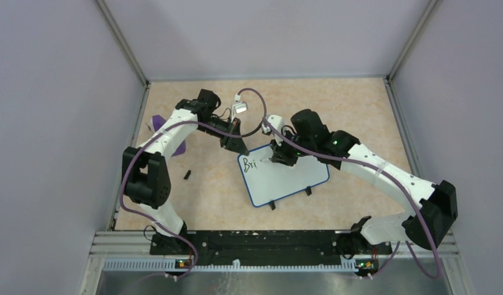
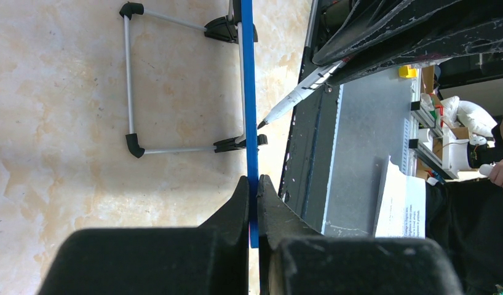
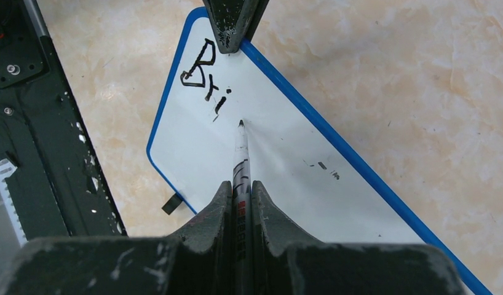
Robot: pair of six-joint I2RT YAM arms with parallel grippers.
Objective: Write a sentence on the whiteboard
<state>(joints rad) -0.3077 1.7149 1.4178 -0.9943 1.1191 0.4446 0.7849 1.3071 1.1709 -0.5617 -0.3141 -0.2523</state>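
The whiteboard (image 1: pixel 289 175), white with a thin blue frame, stands tilted at mid-table on two black feet. Black lettering "Bri" (image 1: pixel 249 164) sits at its top left corner and also shows in the right wrist view (image 3: pixel 203 77). My left gripper (image 1: pixel 241 147) is shut on the board's upper left edge; the left wrist view shows the blue frame (image 2: pixel 250 123) pinched between the jaws (image 2: pixel 253 184). My right gripper (image 1: pixel 280 157) is shut on a marker (image 3: pixel 241 153). The marker's black tip is at the board's surface just right of the "i". The board also shows in the right wrist view (image 3: pixel 286 172).
A purple wedge piece (image 1: pixel 155 121) lies at the left wall behind the left arm. A small black cap (image 1: pixel 187 174) lies on the tabletop left of the board. Grey enclosure walls ring the table. The black base rail (image 1: pixel 261 243) runs along the near edge.
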